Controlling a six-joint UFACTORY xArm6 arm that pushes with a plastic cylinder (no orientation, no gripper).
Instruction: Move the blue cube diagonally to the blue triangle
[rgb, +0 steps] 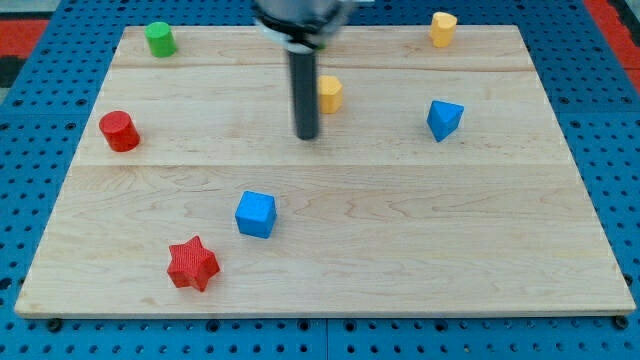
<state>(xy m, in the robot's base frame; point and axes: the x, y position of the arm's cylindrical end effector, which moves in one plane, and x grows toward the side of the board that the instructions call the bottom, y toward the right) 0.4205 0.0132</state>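
Note:
The blue cube (255, 214) lies on the wooden board (400, 230), left of centre toward the view's bottom. The blue triangle (444, 119) lies toward the view's upper right. My tip (307, 136) is on the board near the top centre, up and to the right of the blue cube and well left of the blue triangle, touching neither. The dark rod comes down from the view's top.
A yellow block (330, 94) sits just right of the rod, partly hidden by it. Another yellow block (443, 28) is at top right, a green cylinder (160, 39) at top left, a red cylinder (119, 131) at left, a red star (192, 264) at bottom left.

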